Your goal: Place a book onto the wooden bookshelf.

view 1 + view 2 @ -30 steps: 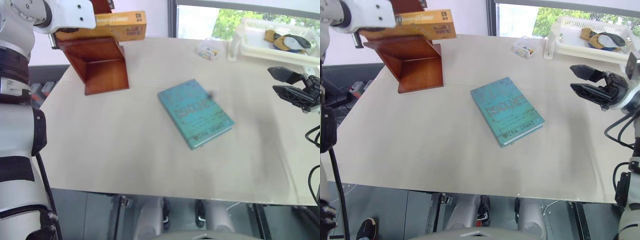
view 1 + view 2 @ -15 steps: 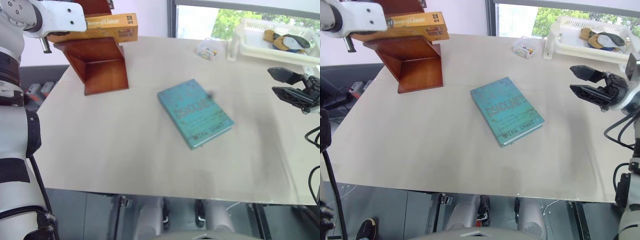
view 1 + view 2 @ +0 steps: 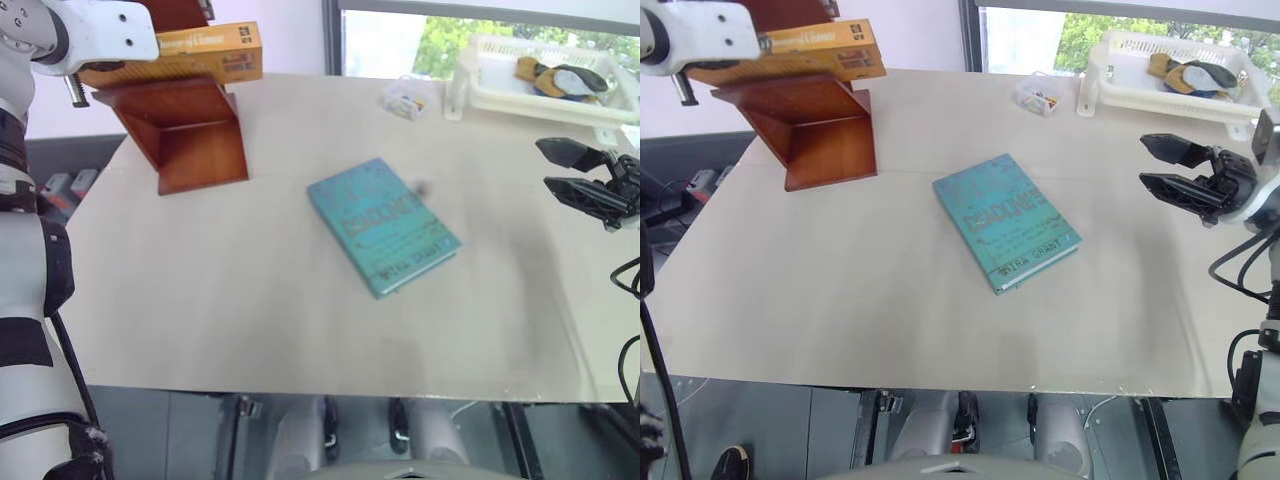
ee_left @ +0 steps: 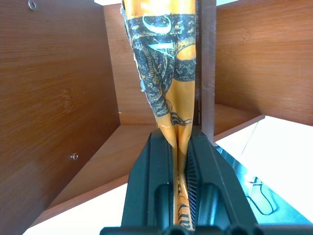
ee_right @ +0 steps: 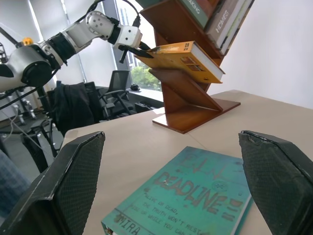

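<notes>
Orange-yellow book (image 5: 183, 56) lies flat on the lower tier of the wooden bookshelf (image 3: 815, 135), part sticking out past the shelf edge. Left gripper (image 4: 175, 161) clamped tight on its cover edge, so placing looks nearly done: release and retreat left. Right gripper (image 3: 1180, 172) spread wide, empty, hovering off the beige table (image 3: 890, 300). Teal book (image 3: 1005, 220) mid-table reads "DEADLINE" and "MIRA GRANT". White plastic basket (image 3: 1160, 70) at far corner. Orange book's spine lettering unreadable.
</notes>
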`<state>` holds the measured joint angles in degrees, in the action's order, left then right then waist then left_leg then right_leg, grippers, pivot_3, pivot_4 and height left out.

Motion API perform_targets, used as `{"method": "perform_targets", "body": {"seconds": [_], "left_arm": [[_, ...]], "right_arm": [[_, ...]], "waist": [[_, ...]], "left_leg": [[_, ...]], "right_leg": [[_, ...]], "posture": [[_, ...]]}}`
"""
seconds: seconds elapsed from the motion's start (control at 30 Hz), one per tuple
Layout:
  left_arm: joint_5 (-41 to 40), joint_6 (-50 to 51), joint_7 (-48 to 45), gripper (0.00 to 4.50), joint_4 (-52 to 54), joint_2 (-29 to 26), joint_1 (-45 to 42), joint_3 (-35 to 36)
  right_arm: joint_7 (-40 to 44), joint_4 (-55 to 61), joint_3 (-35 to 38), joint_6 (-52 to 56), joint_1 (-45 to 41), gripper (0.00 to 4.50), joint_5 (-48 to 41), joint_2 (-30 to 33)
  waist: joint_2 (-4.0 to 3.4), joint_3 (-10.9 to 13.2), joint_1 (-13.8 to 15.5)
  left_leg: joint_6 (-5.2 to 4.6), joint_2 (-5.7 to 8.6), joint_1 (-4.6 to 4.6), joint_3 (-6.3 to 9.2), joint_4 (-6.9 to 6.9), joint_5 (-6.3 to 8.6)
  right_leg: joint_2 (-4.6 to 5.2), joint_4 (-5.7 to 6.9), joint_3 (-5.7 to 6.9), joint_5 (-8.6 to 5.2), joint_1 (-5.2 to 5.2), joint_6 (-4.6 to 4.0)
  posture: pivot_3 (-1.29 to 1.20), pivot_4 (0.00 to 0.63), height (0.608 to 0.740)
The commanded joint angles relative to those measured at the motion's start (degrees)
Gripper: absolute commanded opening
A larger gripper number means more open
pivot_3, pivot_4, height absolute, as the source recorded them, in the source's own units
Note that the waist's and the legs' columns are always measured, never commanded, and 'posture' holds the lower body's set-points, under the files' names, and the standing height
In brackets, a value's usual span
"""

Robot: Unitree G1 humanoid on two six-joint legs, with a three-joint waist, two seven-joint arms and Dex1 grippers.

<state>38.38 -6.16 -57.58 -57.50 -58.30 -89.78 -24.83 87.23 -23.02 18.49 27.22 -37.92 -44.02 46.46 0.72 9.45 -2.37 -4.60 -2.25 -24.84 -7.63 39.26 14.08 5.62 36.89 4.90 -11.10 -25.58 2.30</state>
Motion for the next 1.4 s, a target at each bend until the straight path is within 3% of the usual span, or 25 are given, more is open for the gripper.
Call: {"method": "perform_targets", "body": {"seconds": [0.03, 0.17, 0.3, 0.4, 0.5, 0.53, 0.83, 1.1, 1.27, 1.4], "left_arm": [[2.0, 1.6, 0.0, 0.0, -0.2, -3.0, -1.6, 0.4], [2.2, 2.2, -1.0, 0.0, 0.1, -3.5, -1.3, 0.4], [2.6, 2.5, -1.5, 1.87, 0.7, -4.2, -1.0, 0.4], [2.5, 2.4, -1.1, 2.88, 1.2, -4.5, -0.7, 0.9], [2.6, 2.9, 2.5, 4.3, 0.5, -3.9, -2.0, 1.5], [3.0, 3.7, 1.6, 4.46, 0.0, -3.8, -2.4, 1.1], [2.1, 4.9, -4.0, 4.46, 1.3, -5.1, -1.4, 2.2], [-14.9, 10.5, -16.5, 4.46, 10.9, -2.8, 3.3, 13.4], [-33.7, 30.3, -24.5, 4.46, 36.6, 2.1, 20.1, 24.3], [-48.7, 50.8, -21.2, 4.46, 60.7, 8.5, 38.2, 34.7]], "right_arm": [[0.6, 1.6, 1.8, -0.7, -0.4, 4.5, -0.6, 0.6], [0.5, 1.6, 1.8, -0.7, -0.4, 4.5, -0.7, 0.6], [0.4, 1.5, 1.7, -0.8, -0.5, 4.5, -0.6, 0.5], [0.3, 1.6, 1.7, -0.8, -0.5, 4.5, -0.6, 0.4], [0.3, 1.6, 1.7, -0.7, -0.6, 4.5, -0.6, 0.4], [0.3, 1.6, 1.7, -0.8, -0.6, 4.5, -0.6, 0.4], [0.1, 1.7, 1.9, -1.0, -0.1, 4.5, -0.6, 0.3], [-0.1, 2.2, 2.2, -0.8, 0.7, 4.5, -0.8, 0.5], [-0.6, 5.0, 3.9, 1.0, 4.2, 4.5, -1.9, 1.7], [-1.1, 8.6, 6.0, 3.1, 9.7, 4.5, -2.9, 3.2]], "waist": [[0.0, 0.0, -0.1], [0.0, 0.0, -0.1], [0.0, 0.0, -0.1], [0.01, 0.0, 0.4], [0.05, 0.0, 1.2], [0.05, 0.0, 1.4], [0.05, 0.0, 1.6], [0.05, 0.0, 1.6], [0.01, 0.0, 1.6], [-0.04, -0.1, 1.5]], "left_leg": [[0.0, 0.0, 0.02, -0.02, 0.0, 0.0], [0.0, -0.01, 0.03, -0.04, 0.0, 0.0], [0.0, -0.02, 0.04, -0.1, -0.03, 0.0], [0.0, -0.02, 0.03, -0.08, -0.02, 0.0], [0.0, 0.01, 0.01, -0.04, 0.06, 0.0], [-0.01, 0.02, 0.01, -0.04, 0.07, 0.0], [0.0, 0.03, 0.0, -0.04, 0.06, 0.0], [0.0, 0.02, 0.0, -0.01, 0.07, 0.0], [0.0, 0.02, 0.04, 0.05, 0.2, -0.01], [0.0, 0.02, 0.04, 0.07, 0.22, -0.01]], "right_leg": [[0.0, 0.02, -0.02, 0.0, 0.0, 0.0], [-0.01, 0.02, -0.05, 0.01, -0.01, -0.01], [-0.03, 0.04, -0.1, 0.01, -0.06, -0.01], [-0.02, 0.04, -0.09, 0.01, -0.05, -0.01], [0.05, 0.04, -0.06, 0.0, -0.01, 0.0], [0.06, 0.04, -0.06, 0.01, -0.01, -0.01], [0.05, 0.04, -0.03, 0.01, -0.01, -0.01], [0.07, 0.05, -0.02, 0.01, 0.0, -0.02], [0.09, 0.18, 0.0, 0.02, 0.08, -0.02], [0.08, 0.18, -0.03, 0.03, 0.09, -0.02]], "posture": [[0.0, 0.15, 0.712], [0.0, 0.15, 0.712], [0.0, 0.15, 0.712], [0.0, 0.15, 0.712], [0.0, 0.15, 0.712], [0.0, 0.15, 0.712], [0.0, 0.15, 0.712], [0.0, 0.15, 0.712], [0.0, 0.15, 0.712], [0.0, 0.15, 0.712]]}}
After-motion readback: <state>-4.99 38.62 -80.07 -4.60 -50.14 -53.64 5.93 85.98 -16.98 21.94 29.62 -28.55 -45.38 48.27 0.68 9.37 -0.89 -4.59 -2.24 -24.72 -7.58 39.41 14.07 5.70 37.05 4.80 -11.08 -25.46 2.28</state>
